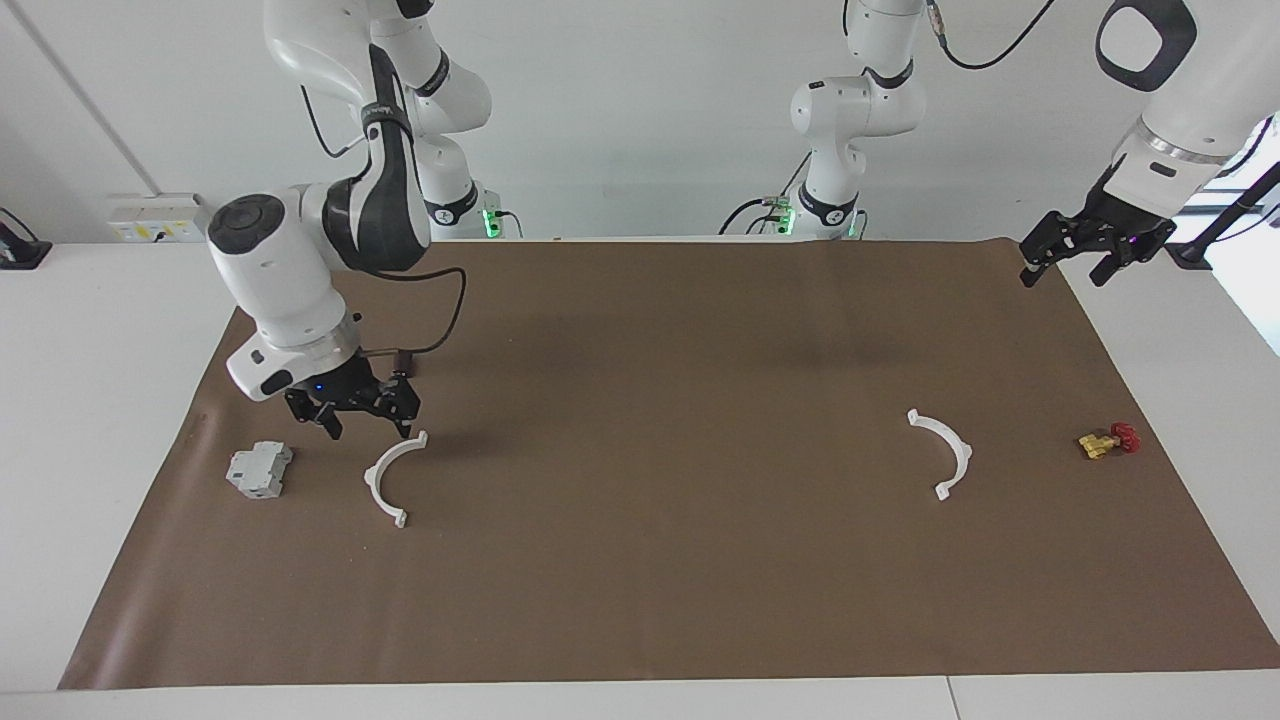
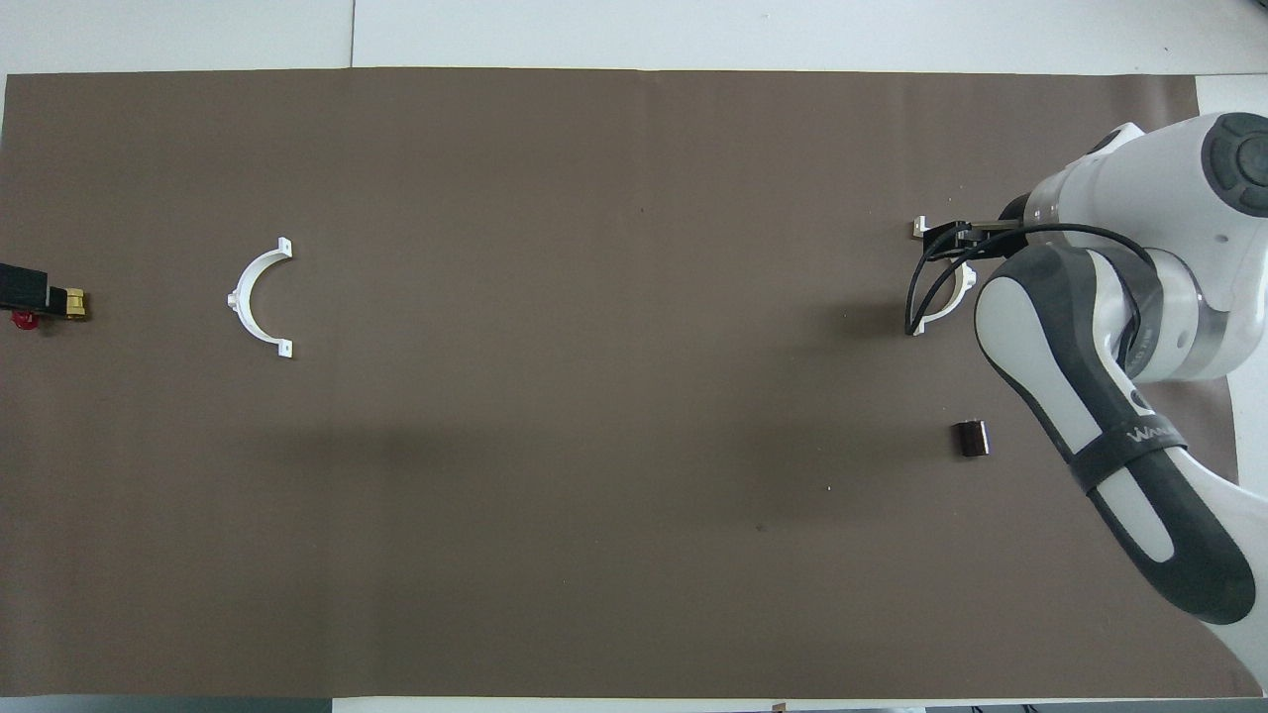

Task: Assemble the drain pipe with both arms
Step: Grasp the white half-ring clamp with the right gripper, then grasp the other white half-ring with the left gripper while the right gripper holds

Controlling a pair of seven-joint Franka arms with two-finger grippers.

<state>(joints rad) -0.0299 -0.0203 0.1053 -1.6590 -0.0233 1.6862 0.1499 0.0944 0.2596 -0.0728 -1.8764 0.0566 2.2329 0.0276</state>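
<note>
Brown table (image 1: 640, 600): right claw (image 1: 368, 428) spread above one half-ring (image 1: 392, 476), poised to grasp; next, descend squarely. Left claw (image 1: 1065, 268) waits apart at table's corner.

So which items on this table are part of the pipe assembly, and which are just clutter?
Belongs to the job:
- half-ring under the right gripper
- half-ring toward the left arm's end
- left gripper, waiting raised

Lying about:
- grey block
- brass valve with red handle
- small dark block
</note>
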